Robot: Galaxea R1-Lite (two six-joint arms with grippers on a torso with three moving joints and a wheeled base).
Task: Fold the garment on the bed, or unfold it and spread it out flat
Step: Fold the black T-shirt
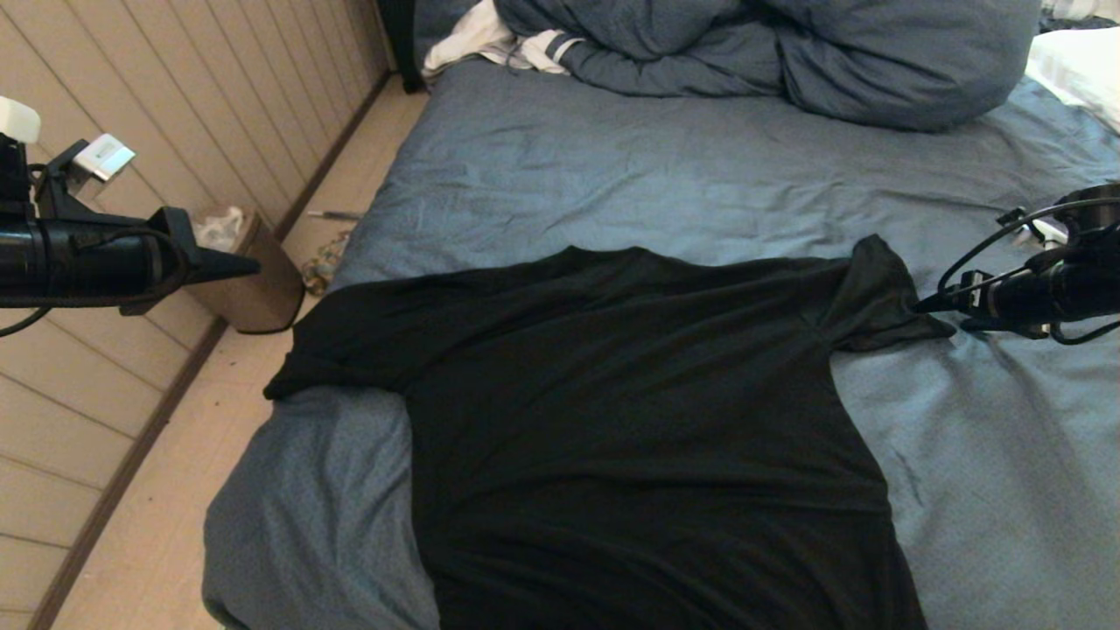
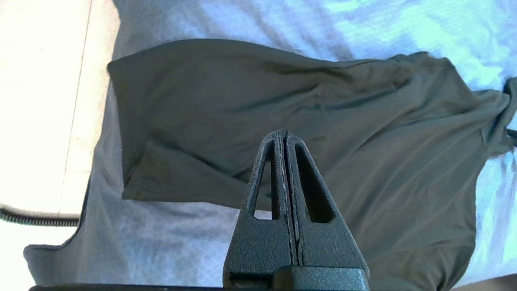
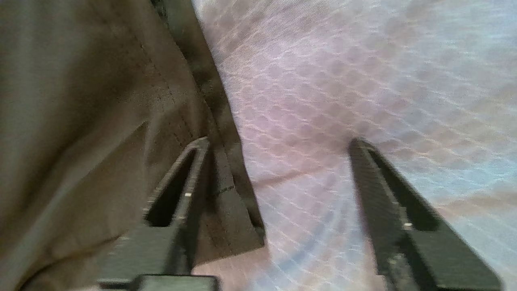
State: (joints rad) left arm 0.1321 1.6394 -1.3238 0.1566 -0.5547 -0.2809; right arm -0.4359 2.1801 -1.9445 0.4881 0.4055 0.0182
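Black T-shirt (image 1: 630, 420) lies spread flat on the bed (image 1: 612, 175), hem near, shoulders far, sleeves running left to right. Right tool (image 3: 278, 169), released and empty, sits just beside the right sleeve; left tool (image 2: 282, 135), clenched empty, hangs off the left sleeve.

The bed (image 1: 612, 166) carries the garment (image 1: 630, 420) spread flat, a bunched duvet (image 1: 787, 52) behind.

Nothing readable anywhere here, honestly. The black T-shirt (image 1: 630, 420) lies with its plain side up, so no print or lettering shows on it, and there's no label, brand or number to make out on anything else either.
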